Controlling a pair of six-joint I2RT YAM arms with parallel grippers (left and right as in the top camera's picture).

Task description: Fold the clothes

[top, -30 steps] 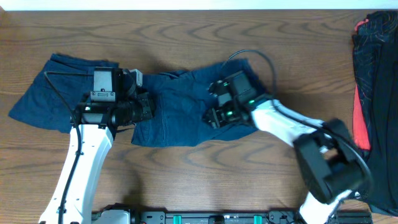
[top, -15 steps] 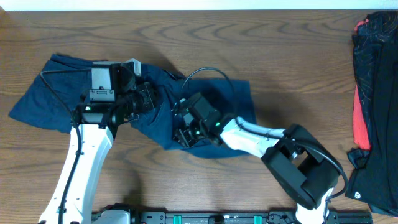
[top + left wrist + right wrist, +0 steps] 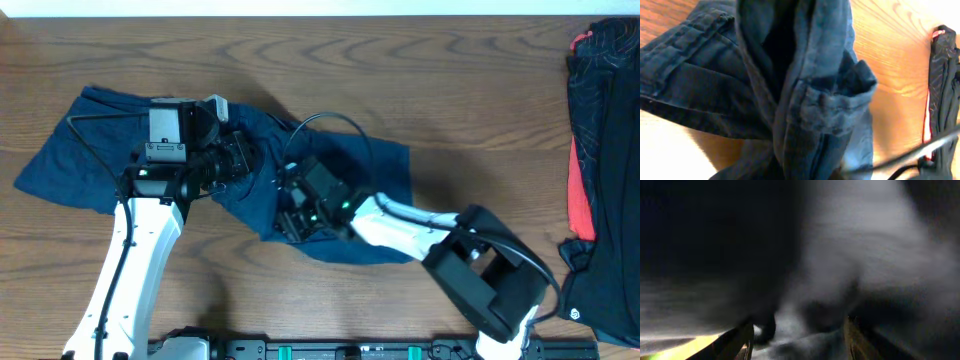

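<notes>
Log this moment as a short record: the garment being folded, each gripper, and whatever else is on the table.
garment: dark navy shorts, lying left of centre, bunched and creased in the middle
left arm: left gripper at the bunched middle; cloth fills its wrist view, and it is shut on the cloth, holding it up
right arm: right gripper on the shorts just right of the left one; its wrist view is dark and blurred, so the grip is unclear
other cloth: black and red garment at the right edge, apart from the shorts
surface: wooden table
fold: not yet neat
</notes>
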